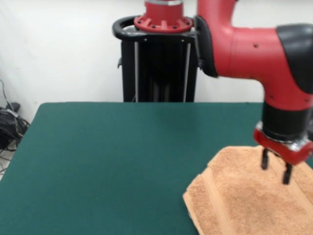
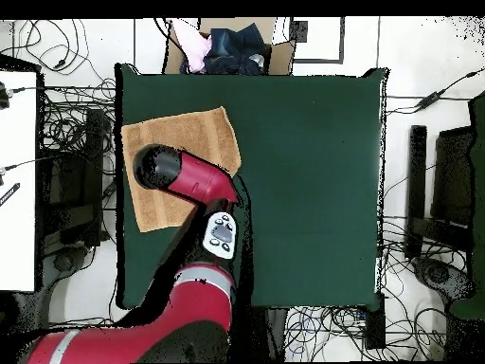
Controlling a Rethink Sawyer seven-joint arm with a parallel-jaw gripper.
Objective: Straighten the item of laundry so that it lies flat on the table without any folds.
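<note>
- Starting with the table [image 1: 107,161]: we see its green top bare over most of its width, with everything of interest crowded toward one side edge.
- The towel [image 1: 244,200] lies against that side edge; in the front view it runs off the picture's bottom at the near right corner, and in the overhead view it sits along the left edge near the far corner, partly covered by the arm.
- We judge the towel is not yet flat: its outline looks uneven rather than square.
- The arm [image 2: 189,180] reaches out over the towel, its wrist pointing straight down.
- The gripper [image 1: 277,170] hangs over the towel's back part, its two dark fingers [image 1: 264,160] parted and holding nothing; we cannot tell whether the tips touch the cloth or hover just above it.
- We take the step in hand to be the approach for a grasp.
- The next move, in our judgement, calls for pinching an edge or corner and drawing it outward toward the bare table, without dragging the whole towel or pulling it off the side.
</note>
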